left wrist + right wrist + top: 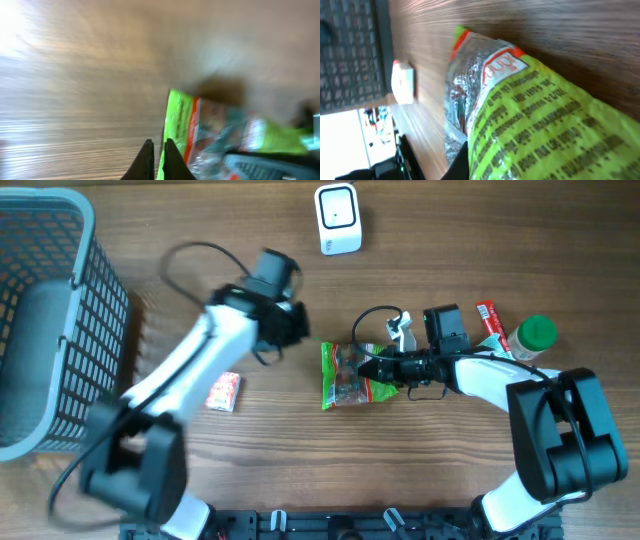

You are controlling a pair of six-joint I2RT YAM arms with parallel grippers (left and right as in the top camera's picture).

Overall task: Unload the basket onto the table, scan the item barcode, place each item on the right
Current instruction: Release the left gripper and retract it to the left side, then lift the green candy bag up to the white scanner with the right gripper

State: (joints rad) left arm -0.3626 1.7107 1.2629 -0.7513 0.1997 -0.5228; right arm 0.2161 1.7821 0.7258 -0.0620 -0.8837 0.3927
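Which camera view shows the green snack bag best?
Overhead: nearly the whole green snack bag shows, lying on the table. The right wrist view shows its print close up but cropped. The left wrist view shows it blurred and partly cut off.

Sitting on the table: one grey basket, one white scanner, one green snack bag, one small red-and-white packet, one green-capped bottle, one red sachet.

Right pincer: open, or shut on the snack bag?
Shut on it. Overhead, the right pincer overlaps the edge of the snack bag; its wrist view shows the bag right at its tip.
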